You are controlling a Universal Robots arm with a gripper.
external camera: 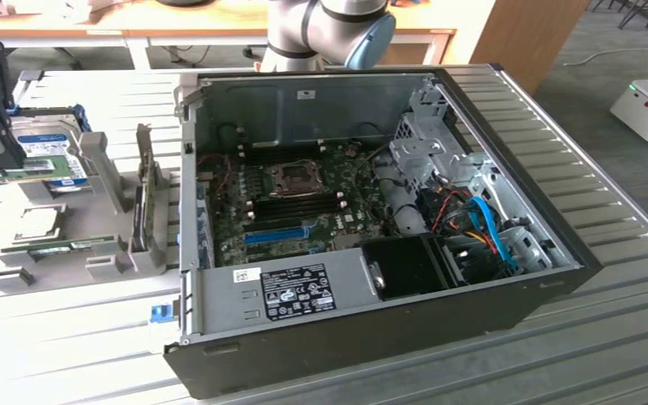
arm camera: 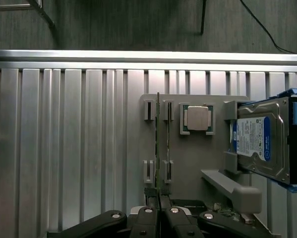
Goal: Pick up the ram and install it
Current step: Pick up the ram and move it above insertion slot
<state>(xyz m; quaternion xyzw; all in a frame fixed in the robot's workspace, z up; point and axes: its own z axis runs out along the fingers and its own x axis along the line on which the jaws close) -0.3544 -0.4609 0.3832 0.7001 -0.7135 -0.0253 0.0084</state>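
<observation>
Wrist view: ram [arm camera: 158, 144] between pincer [arm camera: 159, 210] tips.

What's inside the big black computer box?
A flat green motherboard, a black plastic housing and a blue cable. A silver metal plate with a label hides whatever lies beneath it.

I had the open computer case [external camera: 301, 105] on the slatted table [external camera: 617, 337], the parts holder [external camera: 105, 164] to the exterior view's left of it. In the holder, the processor [arm camera: 198, 118] lay between a memory stick [arm camera: 166, 148] in its slots and the hard drive [arm camera: 260, 144]; the ram [external camera: 43, 175] hung over the holder.
</observation>
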